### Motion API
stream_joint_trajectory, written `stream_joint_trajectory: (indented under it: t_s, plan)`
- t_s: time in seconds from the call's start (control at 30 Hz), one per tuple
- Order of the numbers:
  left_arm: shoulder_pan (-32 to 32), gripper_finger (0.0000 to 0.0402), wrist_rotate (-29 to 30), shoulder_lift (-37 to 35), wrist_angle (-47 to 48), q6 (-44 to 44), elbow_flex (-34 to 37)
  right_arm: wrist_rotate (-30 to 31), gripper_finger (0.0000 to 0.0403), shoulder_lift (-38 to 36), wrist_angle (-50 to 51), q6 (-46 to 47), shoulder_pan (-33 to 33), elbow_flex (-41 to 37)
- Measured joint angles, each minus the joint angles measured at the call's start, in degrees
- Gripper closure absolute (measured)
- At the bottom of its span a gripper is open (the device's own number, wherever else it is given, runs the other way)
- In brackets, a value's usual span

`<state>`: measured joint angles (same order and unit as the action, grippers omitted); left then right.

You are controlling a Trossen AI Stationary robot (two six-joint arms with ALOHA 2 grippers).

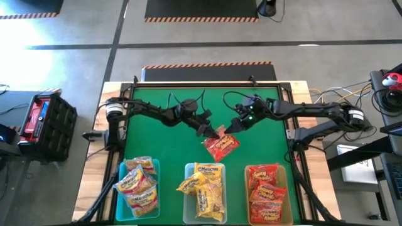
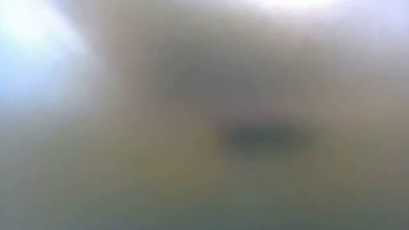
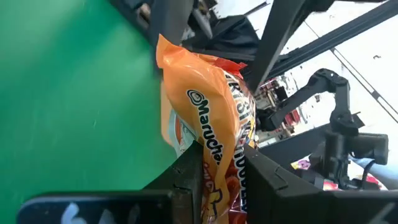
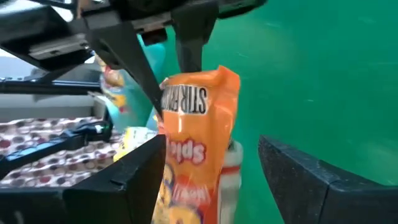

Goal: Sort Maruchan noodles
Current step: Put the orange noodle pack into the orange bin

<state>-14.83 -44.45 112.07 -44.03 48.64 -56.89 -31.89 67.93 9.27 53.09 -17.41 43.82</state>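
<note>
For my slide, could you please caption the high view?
Left gripper holds a red noodle packet above the green table; right gripper open beside it.

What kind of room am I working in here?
Probably a workshop or robotics lab, not a home: a bare concrete floor with striped hazard tape, loose cables beside the green table, and a black crate.

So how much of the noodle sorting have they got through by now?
Nearly all. Three bins along the table's near edge already hold packets by colour: orange-yellow in the left bin, yellow in the middle bin, red in the right bin. One red-orange packet remains mid-table, pinched by the left gripper, while the right gripper stands open beside it. What's left: dropping that packet into a bin, probably the red one.
</note>
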Motion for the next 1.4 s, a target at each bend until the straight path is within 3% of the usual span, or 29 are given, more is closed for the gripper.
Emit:
stream_joint_trajectory:
  t_s: [0.33,0.8,1.13,1.4]
  plan:
    - [-0.3,0.0345,2.0,0.0,-0.1,-1.7,-3.6,-6.4,0.0169,1.2,-4.8,-0.1,0.4,0.0]
    - [-0.5,0.0336,0.3,0.2,0.3,-0.2,-6.0,-10.1,0.0251,1.1,-5.1,0.5,0.6,0.0]
    - [-3.9,0.0242,-0.6,0.0,1.8,3.0,-6.0,-15.5,0.0256,0.9,-0.2,-0.8,0.8,0.0]
    - [-8.9,0.0189,-11.6,0.0,7.1,5.4,-5.5,-25.2,0.0256,-1.8,8.7,0.8,3.3,0.0]
